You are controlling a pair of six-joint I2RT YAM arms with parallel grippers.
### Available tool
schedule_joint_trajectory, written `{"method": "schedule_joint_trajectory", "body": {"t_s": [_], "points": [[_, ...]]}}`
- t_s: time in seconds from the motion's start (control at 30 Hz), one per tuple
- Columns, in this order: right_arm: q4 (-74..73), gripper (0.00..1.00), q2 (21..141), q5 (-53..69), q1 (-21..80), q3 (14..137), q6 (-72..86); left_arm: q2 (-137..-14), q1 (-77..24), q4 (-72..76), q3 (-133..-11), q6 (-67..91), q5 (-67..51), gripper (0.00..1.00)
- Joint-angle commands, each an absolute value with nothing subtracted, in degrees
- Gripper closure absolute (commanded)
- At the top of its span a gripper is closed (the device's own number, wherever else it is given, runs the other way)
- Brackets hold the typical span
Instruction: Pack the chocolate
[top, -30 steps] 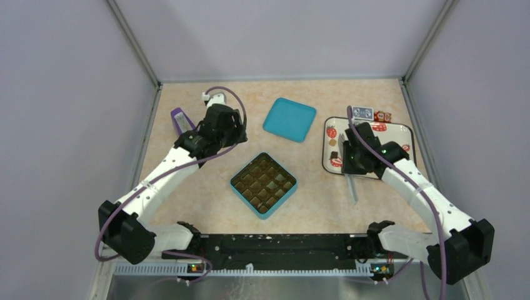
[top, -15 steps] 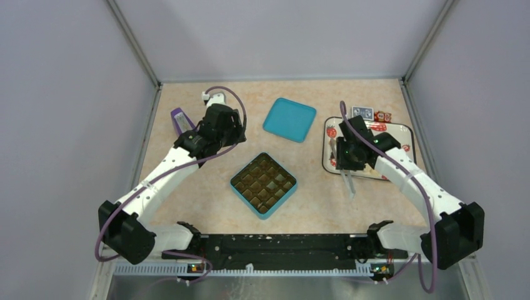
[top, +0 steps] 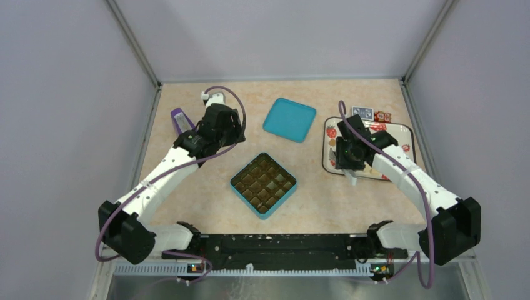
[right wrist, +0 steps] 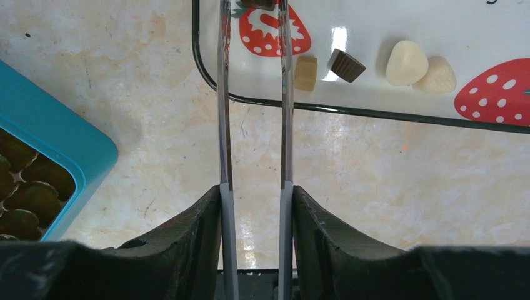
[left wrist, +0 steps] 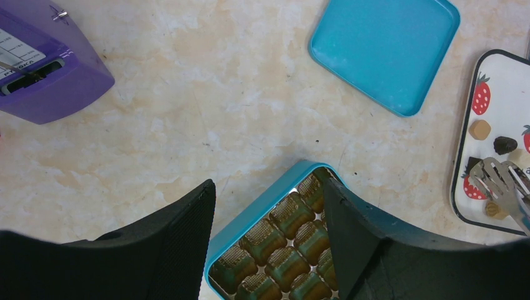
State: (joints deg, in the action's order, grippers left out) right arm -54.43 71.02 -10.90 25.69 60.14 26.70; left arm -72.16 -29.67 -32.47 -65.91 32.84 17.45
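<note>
Chocolate (right wrist: 345, 64) loose on the tray (right wrist: 375, 111), over at the right of the table (top: 206, 206). Four bits in a rough row just inside the tray's near rim in the right wrist view: tan square, dark cup, two cream lumps side by side. Row running parallel to that rim. No real long axis on any single piece tbh, all squat; dark cup sitting skewed to the rim. One more dark bit at the top edge between the tips of the tongs (right wrist: 285, 237), cut off, so can't tell if gripped.

Table: beige marbled top, a few scuffs. Pale grey walls (top: 281, 37) on three sides, metal posts (top: 134, 44) in the back corners.

Box (top: 263, 185) mid-table, turned corner-on like a diamond, grid of brownish pockets inside. Lid (top: 289, 119) lying flat behind it, well apart. Purple gadget (top: 180, 120) far left.

Right gripper (right wrist: 256, 194) pinching the tongs, fingers pressed on the outsides of both blades, blades parallel with a gap between, reaching over the rim onto the tray. Left gripper (left wrist: 267, 187) spread wide, holding nothing, hanging above the box's corner.
</note>
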Motion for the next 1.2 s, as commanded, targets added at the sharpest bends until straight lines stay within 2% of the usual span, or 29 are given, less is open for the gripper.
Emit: {"method": "schedule_joint_trajectory", "body": {"t_s": [0.0, 0.4, 0.57, 0.73, 0.8, 0.9, 1.07, 1.17], "points": [[-52.7, 0.58, 71.7, -13.9, 25.3, 61.9, 27.6, -71.8, -29.4, -29.6, -66.1, 32.2, 18.0, 0.31], [-50.5, 0.57, 75.4, -15.3, 26.4, 60.9, 26.2, -71.8, -29.3, -29.4, -65.0, 32.8, 17.3, 0.31], [-51.1, 0.64, 75.7, -15.8, 27.2, 61.5, 26.0, -71.8, -29.2, -29.1, -64.3, 32.9, 15.4, 0.31], [-51.8, 0.65, 75.1, -15.8, 27.8, 61.5, 26.2, -74.8, -28.7, -33.7, -66.8, 33.7, 15.2, 0.30], [-51.9, 0.70, 74.9, -16.4, 28.1, 61.3, 26.3, -76.1, -28.5, -37.1, -68.1, 34.9, 16.5, 0.30], [-52.4, 0.87, 74.1, -16.8, 28.4, 61.2, 26.4, -77.3, -28.1, -40.2, -68.6, 34.3, 16.1, 0.29], [-52.9, 0.90, 71.7, -17.9, 28.4, 61.3, 26.7, -79.2, -27.8, -47.3, -69.0, 35.4, 14.8, 0.28], [-53.3, 0.90, 70.5, -18.0, 28.5, 61.8, 26.7, -78.2, -26.0, -49.6, -66.5, 36.6, 9.1, 0.05]]}}
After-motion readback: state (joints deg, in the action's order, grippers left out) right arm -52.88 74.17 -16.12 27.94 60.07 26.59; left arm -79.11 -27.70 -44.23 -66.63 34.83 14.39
